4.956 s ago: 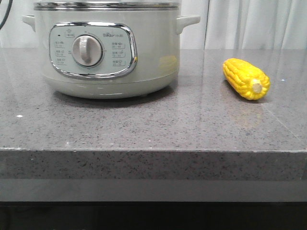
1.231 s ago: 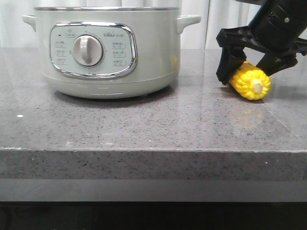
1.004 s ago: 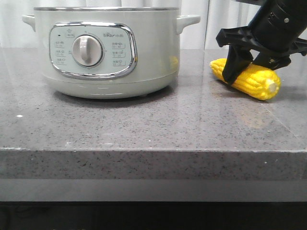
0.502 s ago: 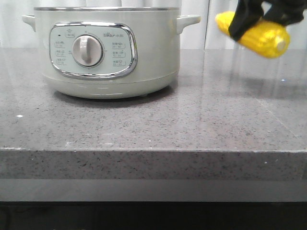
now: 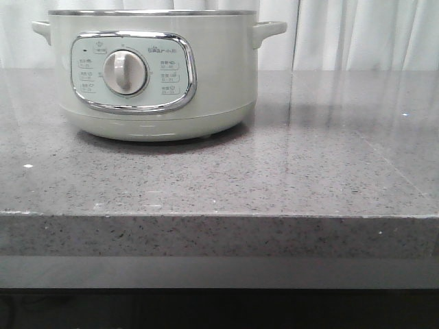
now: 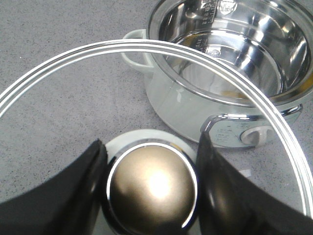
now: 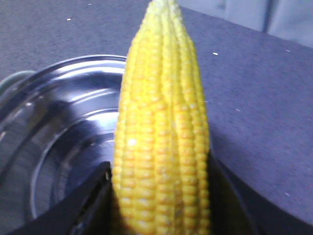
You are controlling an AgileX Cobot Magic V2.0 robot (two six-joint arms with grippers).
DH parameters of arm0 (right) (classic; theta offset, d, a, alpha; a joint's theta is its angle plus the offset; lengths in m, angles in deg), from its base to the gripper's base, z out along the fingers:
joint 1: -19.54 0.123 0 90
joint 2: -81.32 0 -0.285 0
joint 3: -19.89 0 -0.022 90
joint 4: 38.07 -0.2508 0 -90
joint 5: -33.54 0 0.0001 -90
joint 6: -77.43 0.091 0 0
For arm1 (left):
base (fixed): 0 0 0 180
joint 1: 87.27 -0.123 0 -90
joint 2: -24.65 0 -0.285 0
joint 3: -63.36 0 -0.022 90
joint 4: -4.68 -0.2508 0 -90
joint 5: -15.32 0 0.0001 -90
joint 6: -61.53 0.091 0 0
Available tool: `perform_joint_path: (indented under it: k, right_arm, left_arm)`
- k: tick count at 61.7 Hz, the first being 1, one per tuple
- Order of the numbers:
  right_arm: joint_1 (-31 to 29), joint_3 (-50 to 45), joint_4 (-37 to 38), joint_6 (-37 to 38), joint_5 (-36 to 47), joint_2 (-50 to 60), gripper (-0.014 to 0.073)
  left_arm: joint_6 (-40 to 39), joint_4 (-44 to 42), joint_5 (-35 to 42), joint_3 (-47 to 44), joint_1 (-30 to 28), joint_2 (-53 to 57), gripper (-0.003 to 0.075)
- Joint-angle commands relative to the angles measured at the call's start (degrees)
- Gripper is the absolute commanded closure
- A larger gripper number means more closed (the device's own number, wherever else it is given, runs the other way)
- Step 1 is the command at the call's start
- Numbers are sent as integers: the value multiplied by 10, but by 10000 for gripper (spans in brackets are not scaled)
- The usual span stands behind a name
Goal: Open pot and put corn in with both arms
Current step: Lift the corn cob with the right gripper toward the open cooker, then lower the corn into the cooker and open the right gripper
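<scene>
The pale green-white pot [image 5: 151, 75] stands at the back left of the counter, lid off. In the left wrist view my left gripper [image 6: 150, 188] is shut on the round metallic knob [image 6: 151, 188] of the glass lid [image 6: 58, 98], held above and beside the open pot [image 6: 234, 63], whose steel inside shows. In the right wrist view my right gripper [image 7: 161, 196] is shut on the yellow corn [image 7: 164, 132], held above the edge of the pot's steel bowl [image 7: 58, 147]. Neither gripper nor the corn shows in the front view.
The grey speckled counter [image 5: 274, 171] runs to a front edge [image 5: 219, 216]. White curtains [image 5: 363, 34] hang behind it.
My right gripper has lifted the corn off the counter and up out of the front view, towards the pot. The lid left the pot earlier.
</scene>
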Motion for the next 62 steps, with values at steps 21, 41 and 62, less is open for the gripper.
perform_joint_path:
  k: [21,41,62]
  right_arm:
    - [62,158,-7,-8,-21,-130,393]
    - [62,158,-7,-8,-48,-146,178]
    - [62,158,-7,-8,-49,-146,32]
  left_arm:
    - [-4,-2,71,21,0,11,639]
    - [-4,-2,71,21,0,11,639]
    - [-4,-2,71,21,0,11,639]
